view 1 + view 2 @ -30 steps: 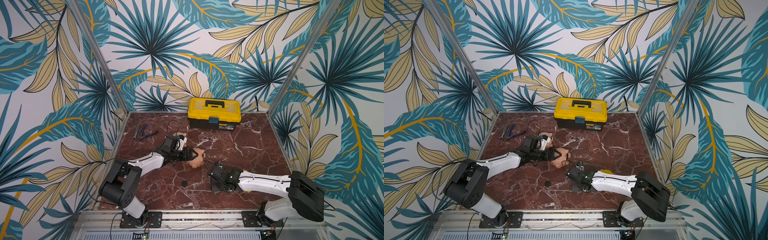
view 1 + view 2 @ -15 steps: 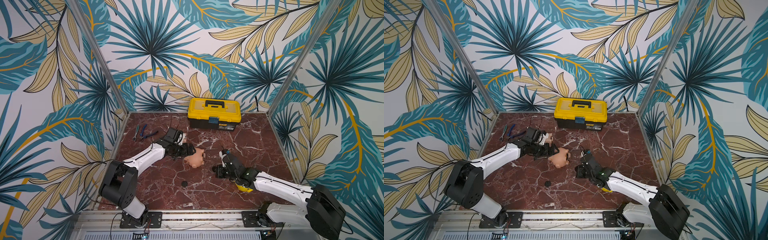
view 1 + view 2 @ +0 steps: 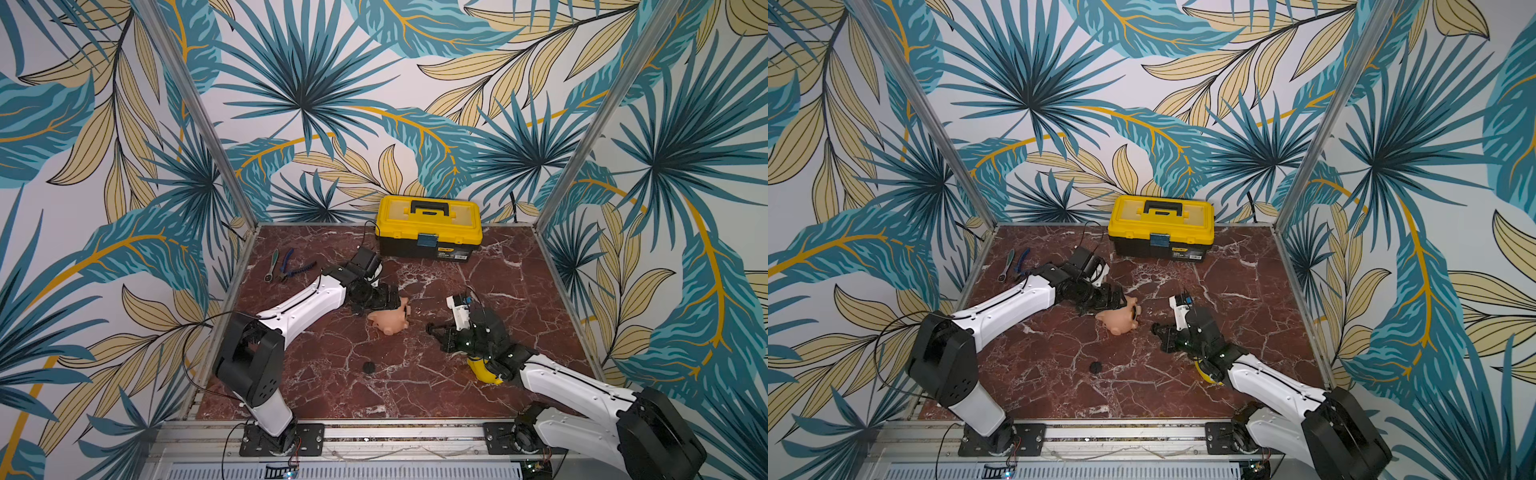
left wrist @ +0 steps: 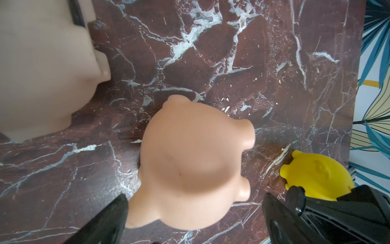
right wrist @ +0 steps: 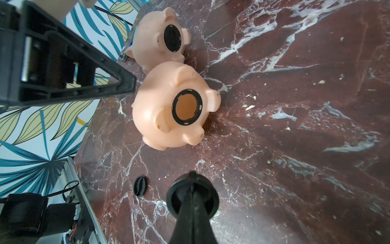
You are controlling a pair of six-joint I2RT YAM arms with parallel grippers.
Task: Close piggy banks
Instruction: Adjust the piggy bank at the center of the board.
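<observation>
The darker peach piggy bank (image 3: pixel 390 321) (image 3: pixel 1118 321) lies on its side mid-table; its belly hole (image 5: pixel 187 107) is open, ringed in black. My left gripper (image 3: pixel 384 298) (image 4: pixel 194 221) is open, its fingers (image 4: pixel 109 221) on either side of this pig's back end. Just behind lies the pale pink piggy bank (image 5: pixel 157 37) (image 4: pixel 42 63) with a black disc in its hole. My right gripper (image 3: pixel 432 330) (image 5: pixel 192 190) is shut on a black round disc (image 5: pixel 175 197), a short way from the peach pig. The yellow piggy bank (image 3: pixel 484 370) (image 4: pixel 316 175) sits partly under the right arm.
A second black disc (image 3: pixel 368 367) (image 5: pixel 140 186) lies loose near the front. A yellow-and-black toolbox (image 3: pixel 429 227) stands at the back wall. Pliers and a wrench (image 3: pixel 286 267) lie at the back left. Patterned walls close in three sides of the marble table (image 3: pixel 415 399).
My right arm has moved toward the back and carried the disc up from the front of the table. The left arm has shifted back a little; the peach pig stayed put.
</observation>
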